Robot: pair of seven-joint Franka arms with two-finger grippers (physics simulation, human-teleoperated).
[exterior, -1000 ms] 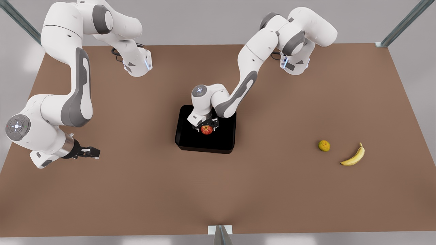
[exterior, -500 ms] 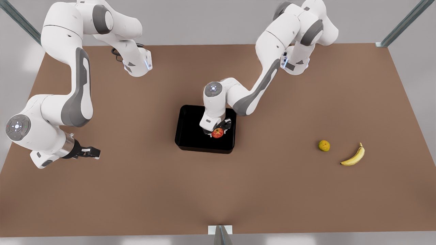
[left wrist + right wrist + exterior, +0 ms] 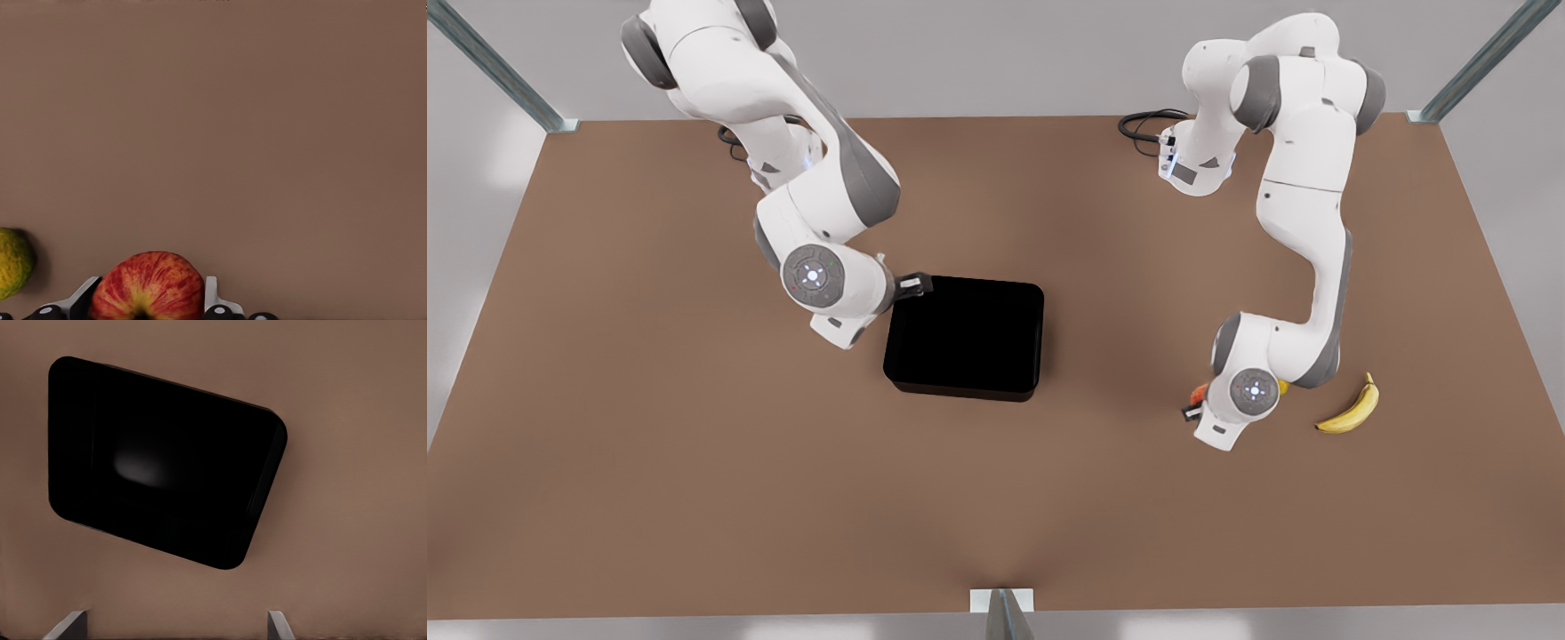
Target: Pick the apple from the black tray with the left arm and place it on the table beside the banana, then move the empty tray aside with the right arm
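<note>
one small round red apple (image 3: 148, 285) sits clamped in the left gripper (image 3: 145, 303) over the matte brown table (image 3: 694, 498), near one curved yellow banana (image 3: 1350, 407) and one yellow-green round fruit (image 3: 12, 262). one glossy black tray (image 3: 965, 336) lies empty; the right gripper (image 3: 175, 627) hangs above it, fingers spread wide.

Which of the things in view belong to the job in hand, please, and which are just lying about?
Part of the job:
- apple, gripped in the left hand
- black tray, now empty
- banana
- table
- right hand, open near the tray

Just lying about:
- yellow-green fruit, next to the apple
</note>
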